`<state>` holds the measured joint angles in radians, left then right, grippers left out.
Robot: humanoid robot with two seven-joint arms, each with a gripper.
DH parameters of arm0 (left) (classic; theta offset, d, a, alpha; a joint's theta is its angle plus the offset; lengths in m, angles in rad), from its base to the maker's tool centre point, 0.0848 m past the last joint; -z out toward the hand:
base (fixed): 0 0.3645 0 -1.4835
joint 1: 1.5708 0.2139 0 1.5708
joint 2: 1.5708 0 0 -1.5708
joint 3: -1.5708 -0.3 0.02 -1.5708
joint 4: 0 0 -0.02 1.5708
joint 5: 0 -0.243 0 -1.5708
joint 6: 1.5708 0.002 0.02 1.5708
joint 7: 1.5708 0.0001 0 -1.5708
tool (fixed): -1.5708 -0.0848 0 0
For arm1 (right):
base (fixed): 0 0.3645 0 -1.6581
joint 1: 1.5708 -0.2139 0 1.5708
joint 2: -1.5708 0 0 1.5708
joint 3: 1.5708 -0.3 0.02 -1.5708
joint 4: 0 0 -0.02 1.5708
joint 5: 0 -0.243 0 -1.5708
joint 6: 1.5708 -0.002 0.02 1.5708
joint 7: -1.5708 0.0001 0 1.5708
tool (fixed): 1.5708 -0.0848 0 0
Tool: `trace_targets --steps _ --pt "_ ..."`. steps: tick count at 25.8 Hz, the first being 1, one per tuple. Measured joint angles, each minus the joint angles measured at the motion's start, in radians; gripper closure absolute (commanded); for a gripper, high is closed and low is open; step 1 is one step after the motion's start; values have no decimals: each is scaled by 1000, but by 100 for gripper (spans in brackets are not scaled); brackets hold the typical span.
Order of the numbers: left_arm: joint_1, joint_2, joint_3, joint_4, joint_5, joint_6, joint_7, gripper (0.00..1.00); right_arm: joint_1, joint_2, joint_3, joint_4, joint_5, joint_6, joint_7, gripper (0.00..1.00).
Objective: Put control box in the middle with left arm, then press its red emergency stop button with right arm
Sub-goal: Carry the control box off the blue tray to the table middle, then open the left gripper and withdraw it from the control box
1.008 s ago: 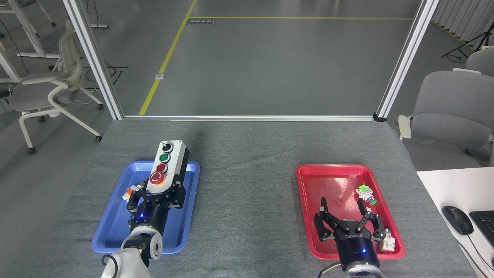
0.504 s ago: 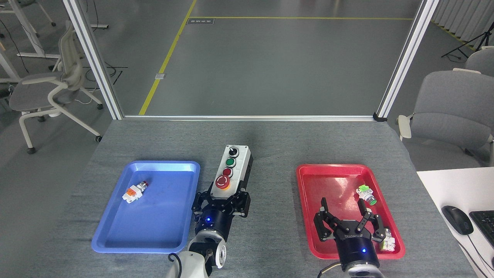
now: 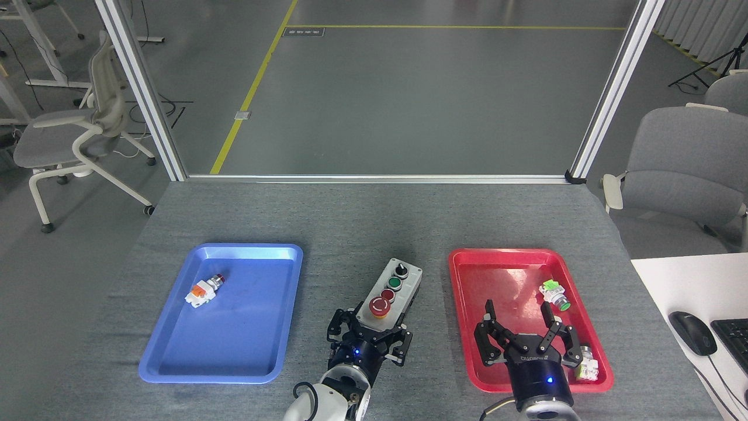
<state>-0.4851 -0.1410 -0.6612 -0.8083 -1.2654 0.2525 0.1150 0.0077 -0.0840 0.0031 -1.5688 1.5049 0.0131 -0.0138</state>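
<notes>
The control box [image 3: 390,291], light grey with a black base, sits over the grey cloth between the two trays, its long axis tilted to the upper right. Its near end is held by my left gripper [image 3: 370,329], shut on it. The red emergency stop button [image 3: 381,305] with its yellow ring is the nearest button to the gripper; behind it come a small red button, a green one and a black knob. My right gripper [image 3: 521,318] hovers open over the near part of the red tray [image 3: 497,275], holding nothing.
A blue tray [image 3: 245,327] at the left holds a small orange-white switch [image 3: 201,290]. In the red tray lie a green-capped switch [image 3: 555,294] and another small part [image 3: 587,368]. A white desk with a mouse [image 3: 692,332] stands at the right edge.
My left gripper carried the control box from above the blue tray rightwards and nearer, to the cloth between the trays. The orange-white switch became uncovered. The right arm stayed still.
</notes>
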Motion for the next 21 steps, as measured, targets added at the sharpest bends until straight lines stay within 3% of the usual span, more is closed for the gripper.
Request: trace_targets --steps 3,4,5,10,16,21 --pt "-14 0 -9 25 1 -10 -11 47 0 3 0 2 0 0 1 2" --pt "-18 0 -11 30 1 -10 -16 34 0 5 0 2 0 0 1 2" --pt "-21 0 -14 33 0 -8 -21 28 0 8 1 2 0 0 0 2" --pt "-25 0 -40 36 -1 -12 -33 12 0 16 2 3 1 0 -4 2" --pt "-26 0 -50 33 -1 -10 -33 3 1 18 1 4 1 2 -8 3" --pt "-12 4 -51 -5 -1 -10 -36 2 1 17 1 6 1 2 -9 9"
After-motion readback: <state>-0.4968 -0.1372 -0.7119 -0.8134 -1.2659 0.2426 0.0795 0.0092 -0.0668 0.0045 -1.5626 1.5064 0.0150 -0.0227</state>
